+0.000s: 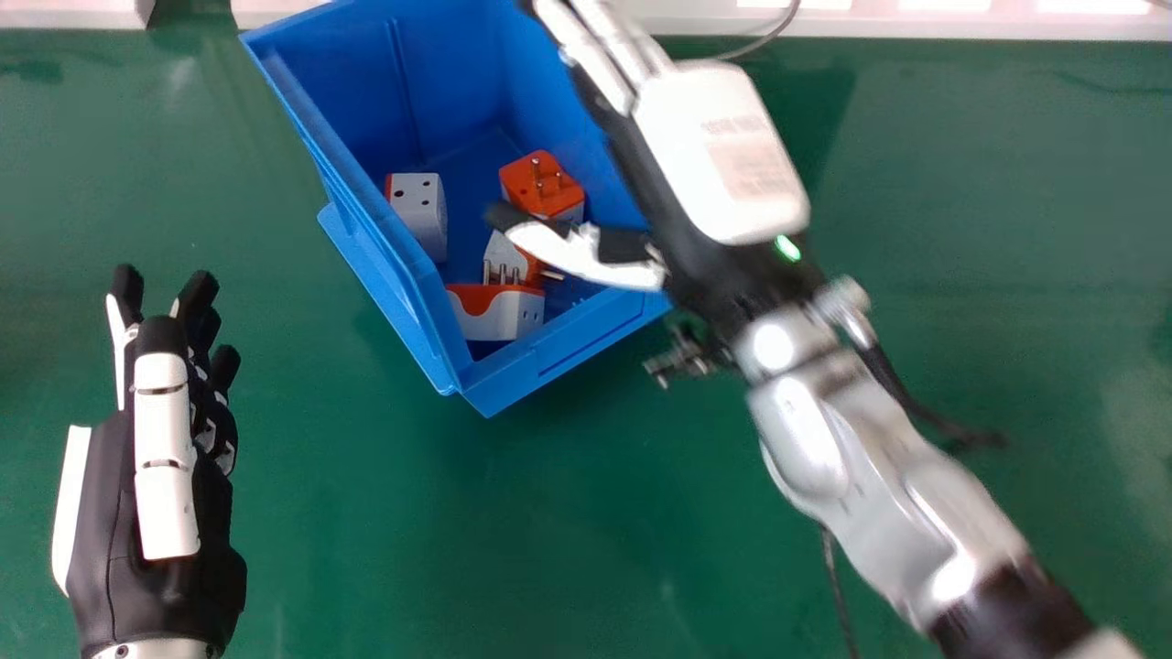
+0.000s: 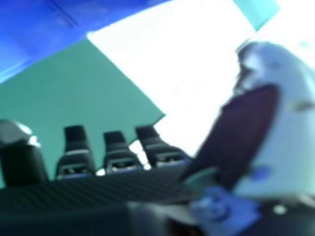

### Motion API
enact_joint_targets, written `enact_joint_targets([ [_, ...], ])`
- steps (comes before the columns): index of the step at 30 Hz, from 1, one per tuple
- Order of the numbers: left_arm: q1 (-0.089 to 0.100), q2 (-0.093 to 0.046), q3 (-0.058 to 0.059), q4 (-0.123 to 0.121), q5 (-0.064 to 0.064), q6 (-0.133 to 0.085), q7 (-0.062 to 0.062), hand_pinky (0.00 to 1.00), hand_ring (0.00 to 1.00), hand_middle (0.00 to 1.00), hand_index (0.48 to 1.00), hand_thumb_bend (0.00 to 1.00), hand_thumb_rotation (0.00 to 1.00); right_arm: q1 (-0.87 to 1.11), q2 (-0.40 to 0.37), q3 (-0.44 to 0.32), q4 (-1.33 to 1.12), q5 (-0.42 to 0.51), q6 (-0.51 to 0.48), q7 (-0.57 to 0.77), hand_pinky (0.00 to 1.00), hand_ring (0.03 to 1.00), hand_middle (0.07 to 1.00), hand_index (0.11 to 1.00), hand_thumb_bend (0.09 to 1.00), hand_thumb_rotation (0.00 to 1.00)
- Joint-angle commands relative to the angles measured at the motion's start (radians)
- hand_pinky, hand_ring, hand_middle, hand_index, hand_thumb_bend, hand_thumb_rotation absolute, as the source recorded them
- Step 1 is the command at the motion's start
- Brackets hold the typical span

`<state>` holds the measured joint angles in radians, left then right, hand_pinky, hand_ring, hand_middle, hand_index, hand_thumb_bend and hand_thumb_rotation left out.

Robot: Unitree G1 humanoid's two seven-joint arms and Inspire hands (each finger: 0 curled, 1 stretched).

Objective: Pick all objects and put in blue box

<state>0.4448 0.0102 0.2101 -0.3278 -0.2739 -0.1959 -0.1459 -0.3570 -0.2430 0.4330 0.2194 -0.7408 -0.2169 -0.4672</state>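
Over the right side of the blue box [image 1: 458, 73] is my right hand [image 1: 719, 151], its thumb stretched across the box opening. In the right hand view, my right hand [image 2: 98, 189] has extended fingers with nothing in them; the blue box [image 2: 34, 24] shows beyond. Inside lie a white adapter [image 1: 423, 215] by the left wall, an orange adapter [image 1: 526, 188] with pins up, an orange and white one [image 1: 490, 313] near the front wall, and another [image 1: 504, 252] partly behind my thumb. My left hand [image 1: 165, 458] is open over the table at the left, away from the box.
The green table [image 1: 366, 513] extends around the box. A pale ledge [image 1: 861, 26] runs along its far edge, with a thin grey cable [image 1: 765, 38] near it. A dark cable [image 1: 838, 586] hangs beside my right forearm.
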Motion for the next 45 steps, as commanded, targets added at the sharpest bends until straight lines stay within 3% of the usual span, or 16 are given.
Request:
enact_joint_targets([
  [1, 0.000, 0.007, 0.006, -0.019, -0.005, -0.007, -0.001, 1.00, 1.00, 0.98, 1.000, 0.43, 0.96, 0.105, -0.017, -0.039, -0.152, 0.034, -0.038, 0.003, 0.79, 0.921, 0.954, 0.952, 0.245, 0.71],
  [2, 0.001, 0.008, 0.008, -0.021, 0.005, -0.008, 0.004, 1.00, 1.00, 0.99, 1.000, 0.43, 0.96, 0.179, -0.026, -0.053, -0.210, 0.050, -0.053, 0.002, 0.80, 0.925, 0.956, 0.956, 0.242, 0.73],
  [8, -0.002, 0.015, 0.020, -0.025, 0.005, -0.007, 0.003, 1.00, 1.00, 0.99, 1.000, 0.42, 0.97, 0.447, -0.021, -0.127, -0.331, 0.141, -0.152, -0.014, 0.82, 0.967, 0.986, 0.980, 0.239, 0.84],
  [12, -0.012, 0.024, 0.024, -0.022, 0.001, -0.001, 0.000, 1.00, 1.00, 1.00, 1.000, 0.43, 0.96, 0.535, 0.015, -0.163, -0.290, 0.186, -0.200, -0.030, 0.88, 0.975, 0.988, 0.981, 0.264, 0.98],
  [18, -0.033, 0.024, 0.021, -0.006, 0.008, -0.005, 0.001, 1.00, 1.00, 1.00, 1.000, 0.41, 0.97, 0.583, 0.067, -0.193, -0.215, 0.274, -0.253, -0.003, 0.94, 0.990, 0.993, 0.994, 0.313, 1.00],
  [23, -0.049, 0.020, 0.017, 0.024, 0.004, -0.034, -0.015, 1.00, 1.00, 1.00, 1.000, 0.40, 0.94, 0.612, 0.099, -0.217, -0.225, 0.439, -0.216, 0.129, 0.99, 1.000, 1.000, 1.000, 0.435, 1.00],
  [26, -0.050, 0.016, 0.015, 0.043, 0.002, -0.057, -0.022, 1.00, 1.00, 1.00, 1.000, 0.39, 0.94, 0.634, 0.127, -0.238, -0.271, 0.572, -0.146, 0.222, 1.00, 1.000, 1.000, 1.000, 0.589, 1.00],
  [30, -0.039, 0.012, 0.014, 0.050, -0.002, -0.083, -0.033, 1.00, 1.00, 1.00, 1.000, 0.38, 0.94, 0.641, 0.140, -0.274, -0.329, 0.811, -0.094, 0.393, 1.00, 1.000, 1.000, 1.000, 0.656, 1.00],
  [32, -0.031, 0.009, 0.014, 0.053, -0.008, -0.096, -0.040, 1.00, 1.00, 1.00, 1.000, 0.38, 0.94, 0.640, 0.145, -0.293, -0.342, 0.864, -0.093, 0.437, 1.00, 1.000, 1.000, 1.000, 0.635, 1.00],
  [34, -0.023, 0.006, 0.015, 0.053, -0.012, -0.099, -0.042, 1.00, 1.00, 1.00, 1.000, 0.38, 0.94, 0.642, 0.151, -0.309, -0.357, 0.882, -0.084, 0.461, 1.00, 1.000, 1.000, 1.000, 0.616, 1.00],
  [39, 0.001, 0.010, 0.015, 0.045, -0.006, -0.103, -0.042, 1.00, 1.00, 1.00, 1.000, 0.40, 0.95, 0.658, 0.169, -0.340, -0.392, 0.876, -0.069, 0.478, 1.00, 1.000, 1.000, 1.000, 0.588, 1.00],
  [42, 0.009, 0.014, 0.013, 0.041, 0.002, -0.106, -0.043, 1.00, 1.00, 1.00, 1.000, 0.39, 0.95, 0.671, 0.173, -0.359, -0.396, 0.873, -0.080, 0.489, 1.00, 1.000, 1.000, 1.000, 0.570, 1.00],
  [45, 0.023, 0.019, 0.006, 0.036, 0.015, -0.118, -0.052, 1.00, 1.00, 1.00, 1.000, 0.38, 0.97, 0.700, 0.167, -0.384, -0.410, 0.867, -0.093, 0.502, 1.00, 1.000, 1.000, 1.000, 0.567, 1.00],
])
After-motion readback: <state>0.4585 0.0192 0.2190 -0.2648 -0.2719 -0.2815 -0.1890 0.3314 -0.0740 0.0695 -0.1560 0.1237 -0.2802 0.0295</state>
